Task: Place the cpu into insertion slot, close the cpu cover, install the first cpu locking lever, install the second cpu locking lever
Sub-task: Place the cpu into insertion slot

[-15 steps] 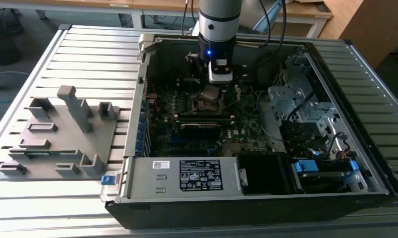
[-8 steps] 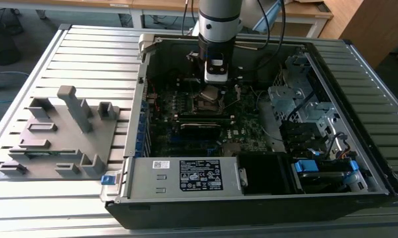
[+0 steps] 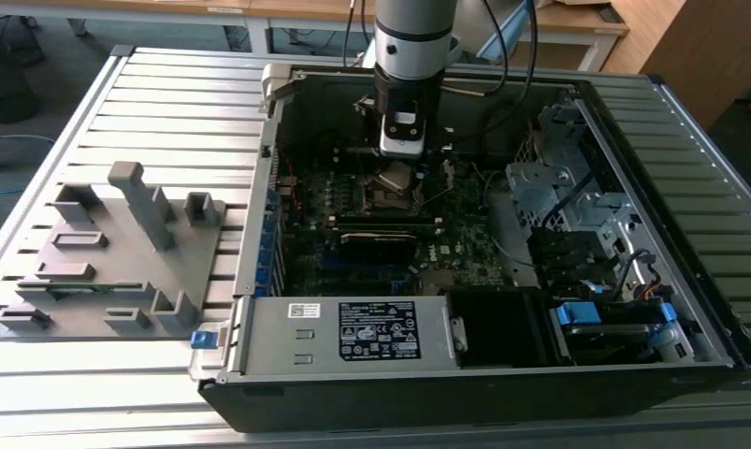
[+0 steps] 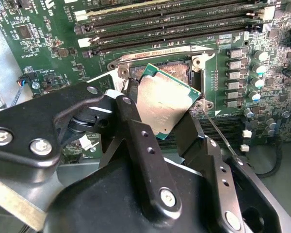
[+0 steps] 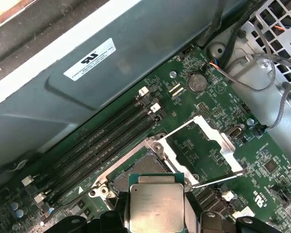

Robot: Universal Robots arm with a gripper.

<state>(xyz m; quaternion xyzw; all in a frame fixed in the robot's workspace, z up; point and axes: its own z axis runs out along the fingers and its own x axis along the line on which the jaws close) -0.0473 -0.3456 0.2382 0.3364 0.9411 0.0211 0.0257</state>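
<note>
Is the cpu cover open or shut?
Open. In the first wrist view the cpu cover lies swung away from the insertion slot, which is uncovered; the pincer holds the cpu over it.

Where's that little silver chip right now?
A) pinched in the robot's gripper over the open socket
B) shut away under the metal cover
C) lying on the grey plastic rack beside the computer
A: in both wrist views the gripper grips the cpu by its edges over the insertion slot, and the cpu cover is swung open.
</note>
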